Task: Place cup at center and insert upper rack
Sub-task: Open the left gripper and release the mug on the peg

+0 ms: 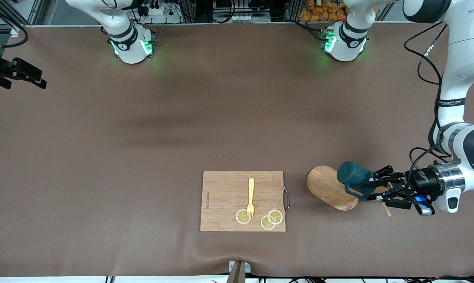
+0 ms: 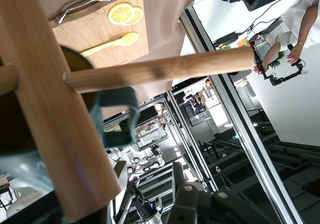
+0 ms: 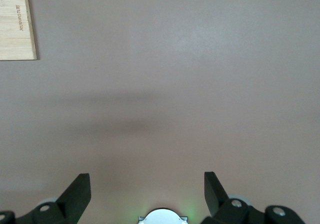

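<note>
The ribbed teal cup (image 1: 354, 175) hangs on the upper rack (image 1: 331, 187), toward the table's left-arm end. The left gripper (image 1: 372, 188), arm reaching sideways, part-open around the rack's post. The right gripper (image 3: 148, 194) waits, spread wide, empty.

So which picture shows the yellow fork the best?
The front view: the whole yellow plastic fork lies on the rectangular wooden cutting board, its tines over a lemon slice. The left wrist view catches only part of it, blurry, past a wooden peg. The right wrist view shows just a board corner, no fork.
</note>
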Robot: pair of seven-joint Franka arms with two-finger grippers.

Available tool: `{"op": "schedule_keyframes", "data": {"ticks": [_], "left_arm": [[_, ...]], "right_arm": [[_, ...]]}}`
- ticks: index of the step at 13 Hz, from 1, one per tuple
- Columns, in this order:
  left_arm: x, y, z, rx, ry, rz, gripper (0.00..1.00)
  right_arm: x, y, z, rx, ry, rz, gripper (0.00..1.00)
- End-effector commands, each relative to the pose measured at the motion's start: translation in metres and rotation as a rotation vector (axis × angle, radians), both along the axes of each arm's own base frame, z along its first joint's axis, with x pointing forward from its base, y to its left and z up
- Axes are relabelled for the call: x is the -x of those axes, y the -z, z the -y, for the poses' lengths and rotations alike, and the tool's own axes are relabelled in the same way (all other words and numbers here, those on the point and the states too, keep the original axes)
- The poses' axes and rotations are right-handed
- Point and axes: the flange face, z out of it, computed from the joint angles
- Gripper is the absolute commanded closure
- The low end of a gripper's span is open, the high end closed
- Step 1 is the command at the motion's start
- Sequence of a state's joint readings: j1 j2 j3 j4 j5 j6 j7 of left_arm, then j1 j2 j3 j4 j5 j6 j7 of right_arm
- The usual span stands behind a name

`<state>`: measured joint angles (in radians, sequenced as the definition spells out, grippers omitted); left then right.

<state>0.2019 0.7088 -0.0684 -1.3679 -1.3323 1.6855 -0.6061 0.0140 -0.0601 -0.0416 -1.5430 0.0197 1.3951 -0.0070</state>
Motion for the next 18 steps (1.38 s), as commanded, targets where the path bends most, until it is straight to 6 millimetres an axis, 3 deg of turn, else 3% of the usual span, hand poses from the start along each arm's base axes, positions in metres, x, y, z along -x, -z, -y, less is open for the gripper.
{"op": "schedule_keyframes", "data": {"ticks": [1,2,3,8,12,18], "left_arm": [[-0.001,-0.009,0.0,0.004,0.004,-0.01,0.38],[-0.001,-0.012,0.002,0.001,0.008,-0.008,0.06],[-0.001,-0.013,0.003,0.0,0.009,-0.016,0.0],[0.003,-0.026,0.008,0.009,0.023,-0.036,0.0],[0.008,-0.058,0.011,0.014,0.027,-0.075,0.0],[0.025,-0.14,0.011,-0.066,0.029,-0.071,0.0]], "right_arm": [[0.008,-0.005,-0.003,-0.011,0.014,0.006,0.0],[0.008,-0.005,-0.003,-0.011,0.014,0.006,0.0],[0.008,-0.005,-0.003,-0.011,0.014,0.006,0.0],[0.008,-0.005,-0.003,-0.011,0.014,0.006,0.0],[0.008,-0.004,-0.003,-0.011,0.014,0.005,0.0],[0.007,-0.004,-0.004,-0.009,0.015,0.011,0.0]]}}
